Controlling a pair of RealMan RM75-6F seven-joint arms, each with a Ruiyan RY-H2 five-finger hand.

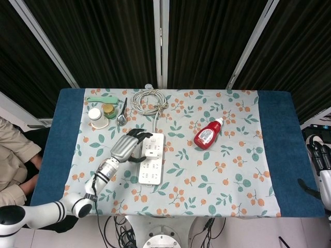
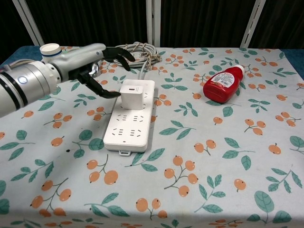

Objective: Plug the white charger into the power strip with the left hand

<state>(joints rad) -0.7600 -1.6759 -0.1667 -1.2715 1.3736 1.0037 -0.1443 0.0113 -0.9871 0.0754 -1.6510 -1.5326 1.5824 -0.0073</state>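
White charger (image 2: 132, 95) upright in strip (image 2: 128, 126)

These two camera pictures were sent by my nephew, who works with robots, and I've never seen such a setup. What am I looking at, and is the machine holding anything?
It is a two-armed robot at a table, each arm ending in a robot hand with fingers. One picture looks down from its head, the other forward from its chest.

On the flowered tablecloth lies a white power strip with a white charger standing in it, and its coiled cable behind. Nearby are a red bottle, a white jar, a small amber jar, a spoon and a green item I cannot identify.

The left robot hand hovers beside the charger, fingers spread, holding nothing. The right robot hand hangs off the table's edge, apparently empty.
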